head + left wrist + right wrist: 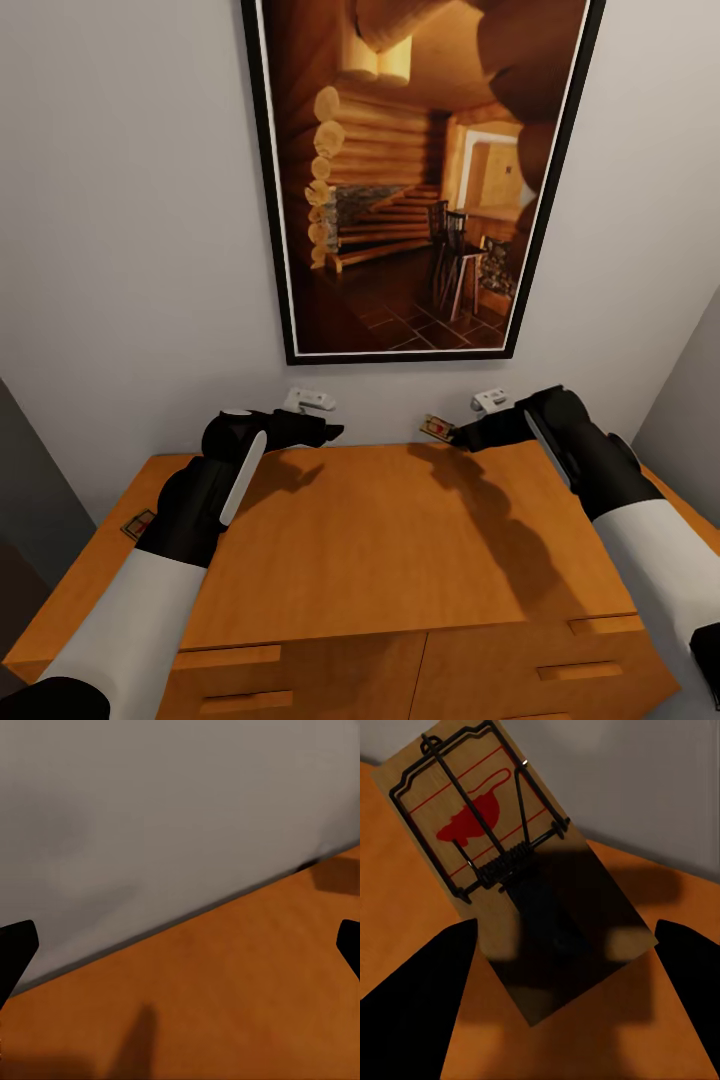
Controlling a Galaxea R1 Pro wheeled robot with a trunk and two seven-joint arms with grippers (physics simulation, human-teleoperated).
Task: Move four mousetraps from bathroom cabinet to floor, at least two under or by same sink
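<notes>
Two mousetraps show: one on the cabinet [400,540], one above its back edge, held between the right gripper's [562,967] fingers. Light, stiff board; pinch its long edges, avoiding the wire.

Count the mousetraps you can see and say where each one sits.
2. One mousetrap is held in the right claw, near the cabinet top's back edge; another lies at its left edge. Others may be hidden.

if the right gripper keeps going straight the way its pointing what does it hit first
Most likely the cabinet top's back or the wall: in the right wrist view the mousetrap is already held between the fingers of the right gripper. The wall is just behind it. How far off either is, I cannot tell.
</notes>
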